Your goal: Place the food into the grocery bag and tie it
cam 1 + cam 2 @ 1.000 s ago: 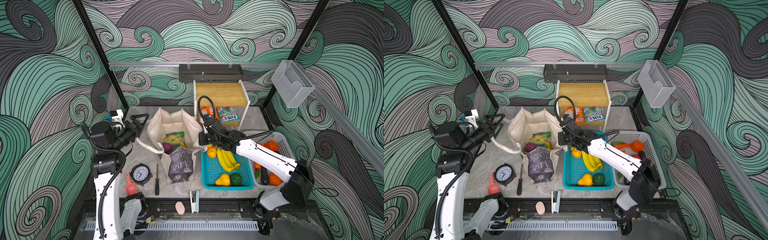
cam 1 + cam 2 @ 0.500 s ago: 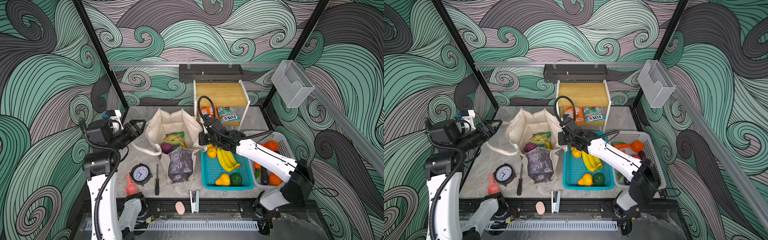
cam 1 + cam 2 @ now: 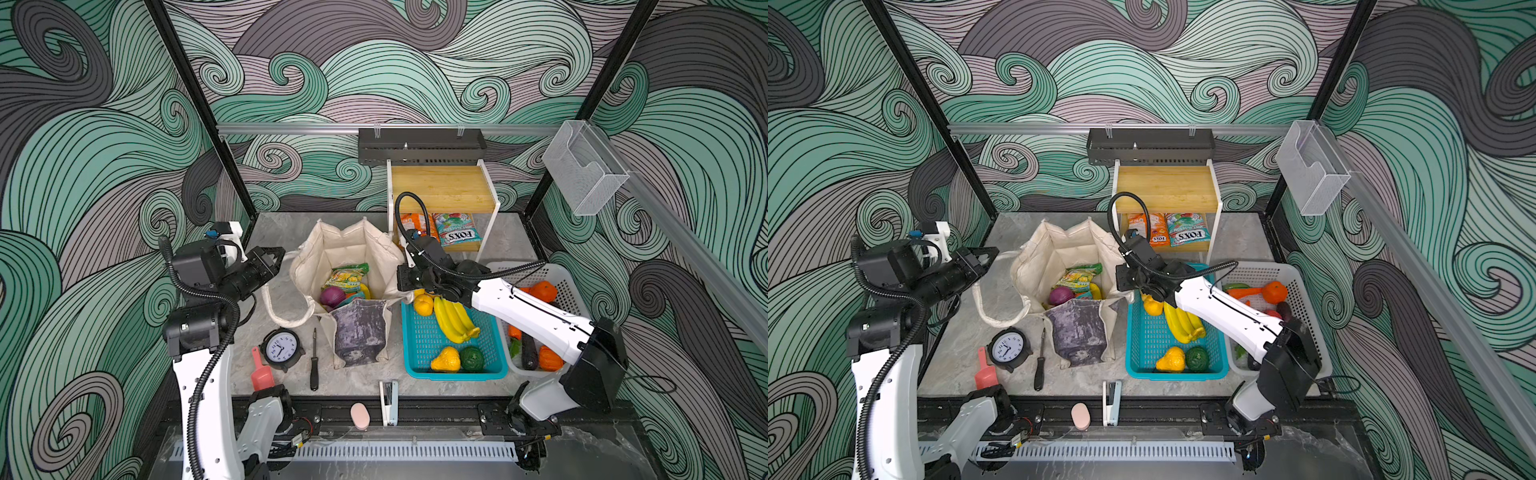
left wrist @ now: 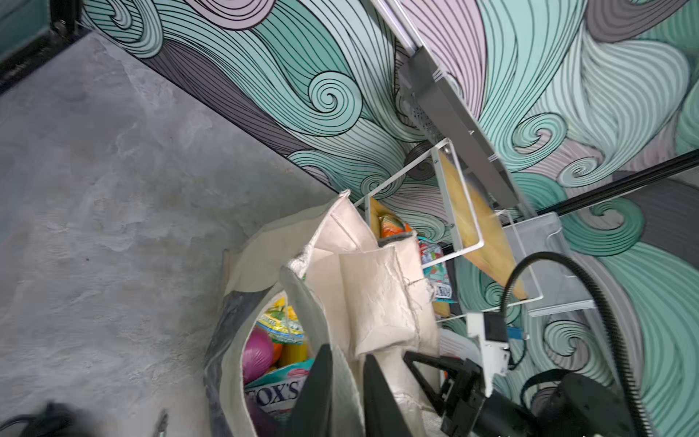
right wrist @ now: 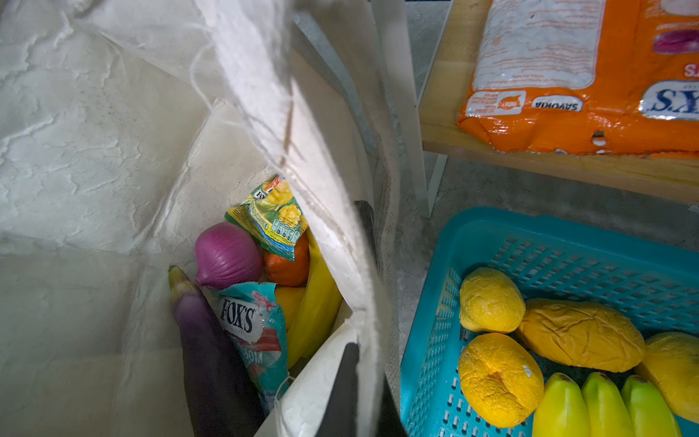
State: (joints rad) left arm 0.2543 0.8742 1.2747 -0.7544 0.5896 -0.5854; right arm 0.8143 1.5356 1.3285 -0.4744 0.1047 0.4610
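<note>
Tying step, I judged: left end effector point(image 3: 274, 254) was narrow on strap handle point(image 3: 1005, 254), right end effector point(image 3: 411, 289) pinched canvas tote point(image 3: 357, 332) rim. Next called for crossing straps between them.

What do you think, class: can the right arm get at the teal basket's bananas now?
Probably not yet: the right gripper is shut on the grocery bag, though the bananas lie uncovered close by.

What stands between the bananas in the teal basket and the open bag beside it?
The robot's own right arm and some yellow-orange fruit. The arm hangs over the far end of the teal basket, above the tips of the bananas, with the right pincer shut on the rim of the grocery bag.
</note>
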